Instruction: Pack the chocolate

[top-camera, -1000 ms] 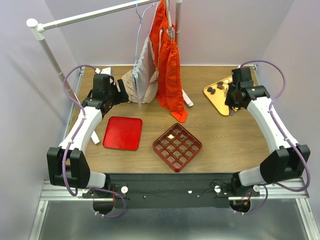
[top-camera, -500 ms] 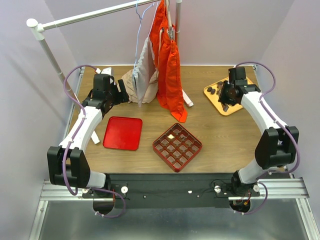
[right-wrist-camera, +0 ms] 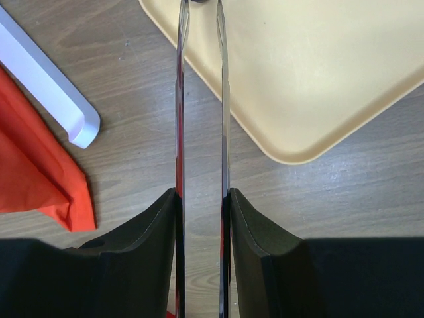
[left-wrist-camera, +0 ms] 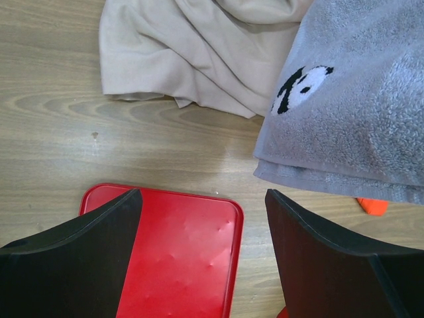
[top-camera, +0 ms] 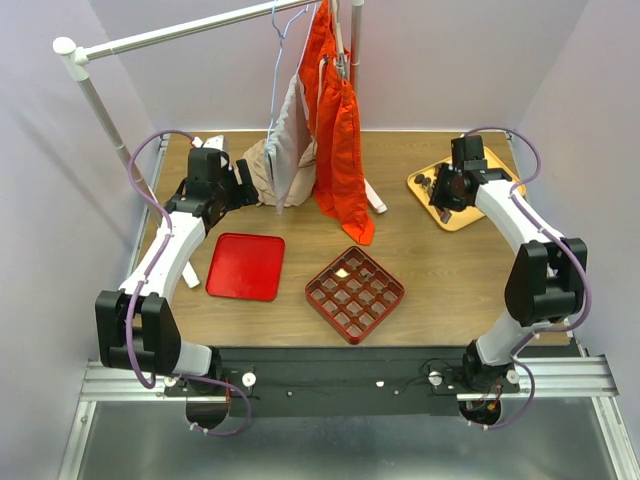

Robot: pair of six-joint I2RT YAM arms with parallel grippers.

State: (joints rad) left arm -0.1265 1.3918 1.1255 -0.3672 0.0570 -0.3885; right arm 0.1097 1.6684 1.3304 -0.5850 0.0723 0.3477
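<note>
Wood-grain tabletop (left-wrist-camera: 59,139): my left gripper (left-wrist-camera: 202,195) gapes wide, empty, over a glossy red lid (left-wrist-camera: 185,258); right gripper (right-wrist-camera: 202,195) clamps thin metal tweezers (right-wrist-camera: 224,99) reaching the smooth yellow tray (right-wrist-camera: 318,79).

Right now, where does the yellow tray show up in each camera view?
Top external: the yellow tray is at the far right, towards the back.
Left wrist: not in it.
Right wrist: upper right, with the metal tongs crossing over its edge.
Shared landmark: the orange garment, whose lower tip shows at the left of the right wrist view.
</note>
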